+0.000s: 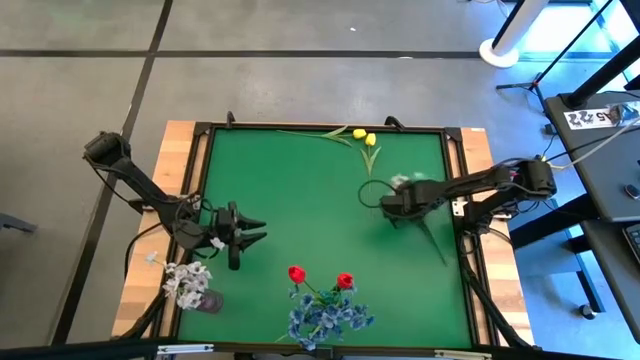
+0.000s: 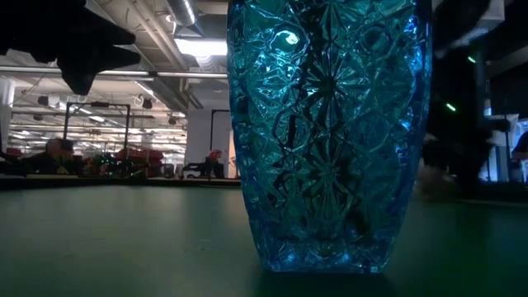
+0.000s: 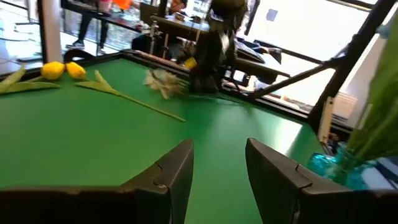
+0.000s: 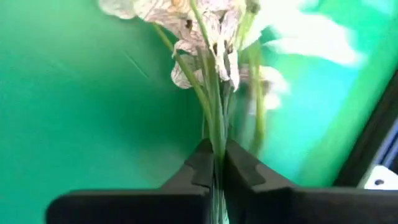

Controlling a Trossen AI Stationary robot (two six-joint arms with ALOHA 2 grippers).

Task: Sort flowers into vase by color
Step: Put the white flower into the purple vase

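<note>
Green felt table point(image 1: 300, 190), wooden side boards point(image 1: 165, 190), grey floor point(image 1: 80, 80), white stand base point(image 1: 497, 50)

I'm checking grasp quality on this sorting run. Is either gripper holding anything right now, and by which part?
The right gripper is shut on the white spray, pinching its thin green stalks below the blossoms. The left gripper is open and holds nothing.

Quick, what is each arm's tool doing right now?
Left tool: open, holding nothing, above the green table.
Right tool: shut on the thin green stalks of a white small-blossom spray.
</note>
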